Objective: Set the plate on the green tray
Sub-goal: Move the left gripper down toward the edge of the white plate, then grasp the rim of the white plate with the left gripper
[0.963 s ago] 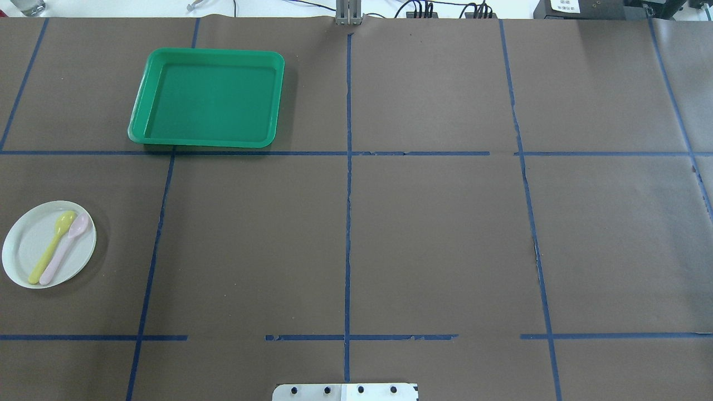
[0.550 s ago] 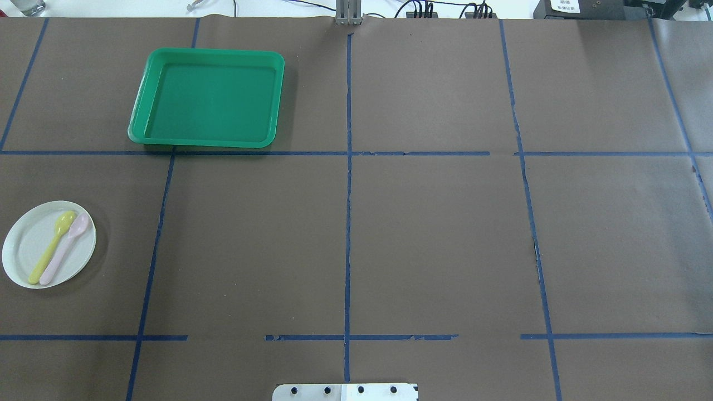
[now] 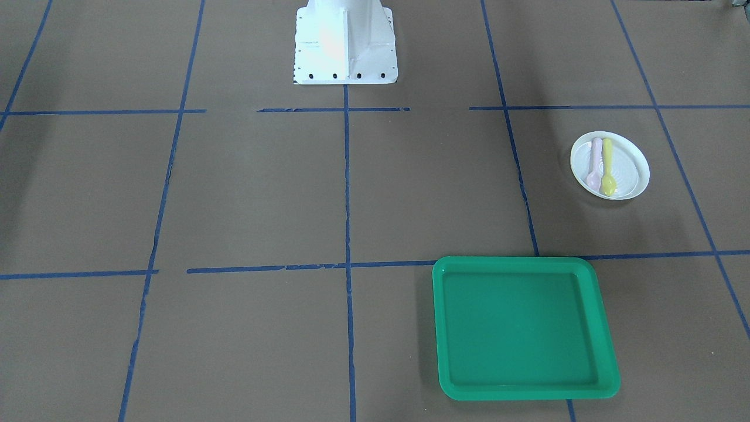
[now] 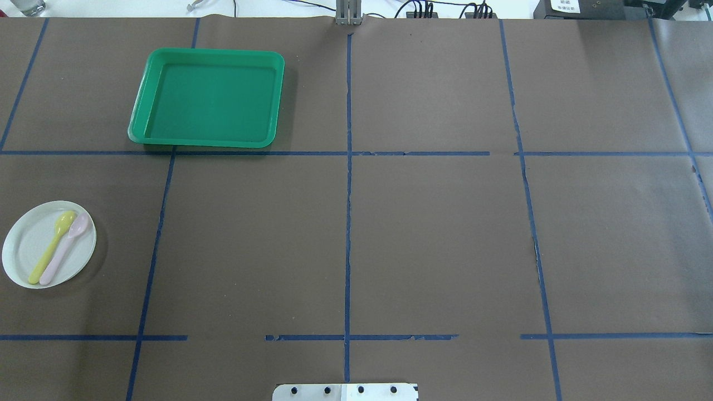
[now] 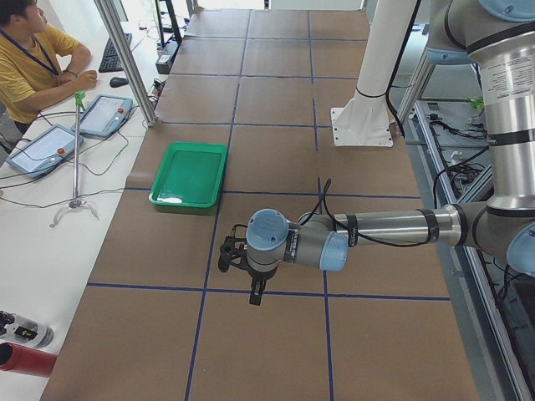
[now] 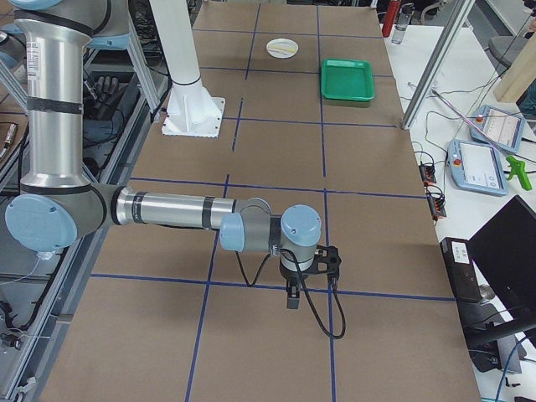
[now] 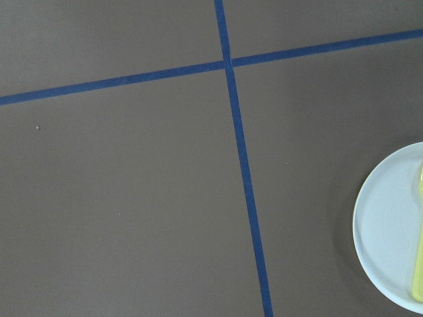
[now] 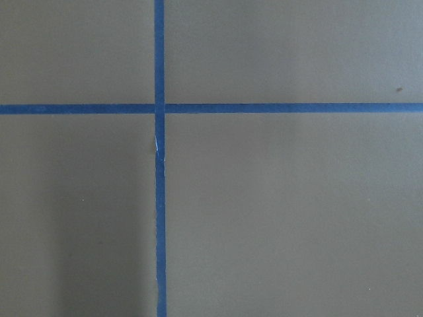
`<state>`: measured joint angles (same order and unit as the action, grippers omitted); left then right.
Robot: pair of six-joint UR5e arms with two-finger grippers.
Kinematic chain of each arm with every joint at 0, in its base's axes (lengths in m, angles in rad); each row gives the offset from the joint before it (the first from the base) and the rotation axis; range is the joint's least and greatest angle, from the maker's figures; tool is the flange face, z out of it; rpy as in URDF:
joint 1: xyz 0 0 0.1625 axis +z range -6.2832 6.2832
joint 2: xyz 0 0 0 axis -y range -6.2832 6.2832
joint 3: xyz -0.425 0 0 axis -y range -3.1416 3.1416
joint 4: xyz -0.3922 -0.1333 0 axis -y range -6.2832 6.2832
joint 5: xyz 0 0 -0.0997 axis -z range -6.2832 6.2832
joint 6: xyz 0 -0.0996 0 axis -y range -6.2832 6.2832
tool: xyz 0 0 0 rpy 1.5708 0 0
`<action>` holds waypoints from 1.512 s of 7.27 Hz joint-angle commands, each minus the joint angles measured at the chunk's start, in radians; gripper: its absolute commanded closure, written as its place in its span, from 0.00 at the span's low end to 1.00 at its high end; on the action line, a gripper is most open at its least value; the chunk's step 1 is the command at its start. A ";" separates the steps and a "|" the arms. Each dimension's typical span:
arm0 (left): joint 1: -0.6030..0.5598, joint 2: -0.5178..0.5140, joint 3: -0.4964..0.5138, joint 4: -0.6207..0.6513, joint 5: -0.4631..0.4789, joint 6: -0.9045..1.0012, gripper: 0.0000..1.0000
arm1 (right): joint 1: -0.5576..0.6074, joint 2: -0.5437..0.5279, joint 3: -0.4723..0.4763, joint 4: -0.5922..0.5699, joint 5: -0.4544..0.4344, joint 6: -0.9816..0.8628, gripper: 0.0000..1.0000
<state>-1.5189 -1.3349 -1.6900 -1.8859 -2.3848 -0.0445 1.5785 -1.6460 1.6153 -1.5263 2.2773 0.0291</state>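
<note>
Remotely, from my console: the plate (image 4: 23,257) sits on the brown-papered table (image 4: 434,239), well apart from the green tray (image 4: 211,100). It lies nearer the robot than the tray and farther out toward the table's left end. It has not reached the tray. Two spoons lie side by side on the plate, a yellow spoon (image 4: 53,245) and a pink spoon (image 4: 64,250), touching along their handles.

The left gripper (image 5: 256,294) hangs above the table beyond the tray's left side, pointing down and holding nothing that I can see. Only the side camera catches it, so I cannot tell how its jaws stand. Its wrist camera shows just an edge of the plate (with a sliver of yellow) and a crossing of blue tape lines (image 7: 229,64).

The right gripper (image 6: 291,300) hangs over bare paper far from the tray, toward the table's opposite end. Its jaws I cannot judge either.
</note>
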 commanded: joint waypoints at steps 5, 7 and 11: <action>0.334 -0.023 0.179 -0.472 0.034 -0.633 0.00 | 0.000 0.000 0.000 0.000 0.001 0.000 0.00; 0.394 -0.061 0.182 -0.472 0.045 -0.705 0.00 | 0.000 0.000 0.000 0.000 0.001 0.000 0.00; 0.465 -0.076 0.208 -0.478 0.053 -0.707 0.03 | 0.000 0.000 0.000 0.000 -0.001 0.000 0.00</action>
<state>-1.0702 -1.4100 -1.4840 -2.3623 -2.3359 -0.7500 1.5784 -1.6460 1.6153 -1.5263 2.2766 0.0291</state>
